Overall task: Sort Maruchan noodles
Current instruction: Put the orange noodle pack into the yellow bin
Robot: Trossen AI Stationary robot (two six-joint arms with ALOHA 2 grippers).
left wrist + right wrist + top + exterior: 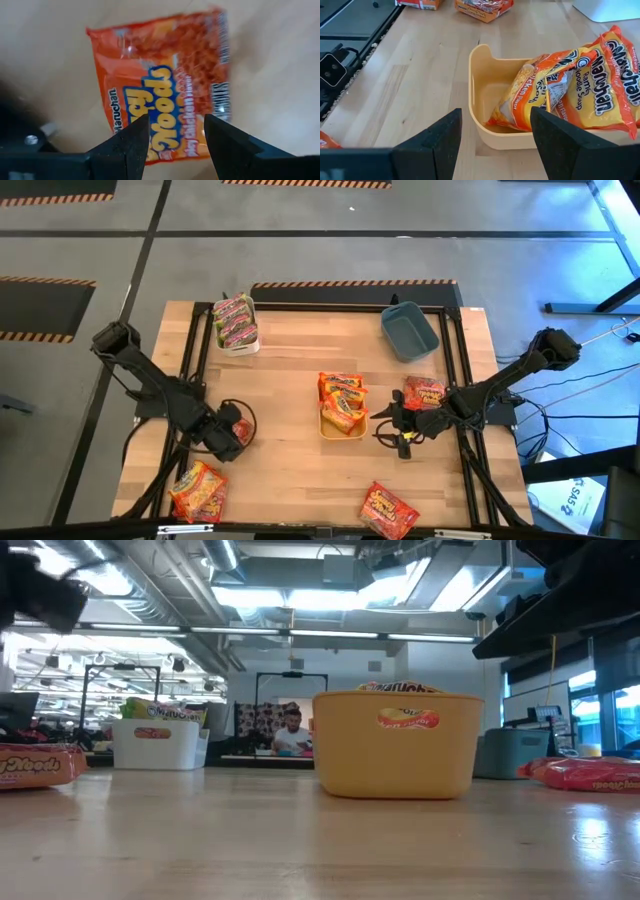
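Step in hand: pickup of a loose packet. The left gripper (172,145), fingers spread and empty, hangs over an orange spicy-chicken Maruchan packet (165,85) lying flat on the tabletop's left half. The right gripper (495,145), also spread and empty, waits beside the yellow bin (341,427) at mid-table. Next move, by judgement: descend and pinch the packet.

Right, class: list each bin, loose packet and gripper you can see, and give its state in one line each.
white bin: holds green-pink packets
yellow bin: holds orange-yellow packets
blue bin: empty
red packet: loose by the right arm
front red packet: loose on the table
orange packet: flat under the left gripper
left gripper: open, empty
right gripper: open, empty
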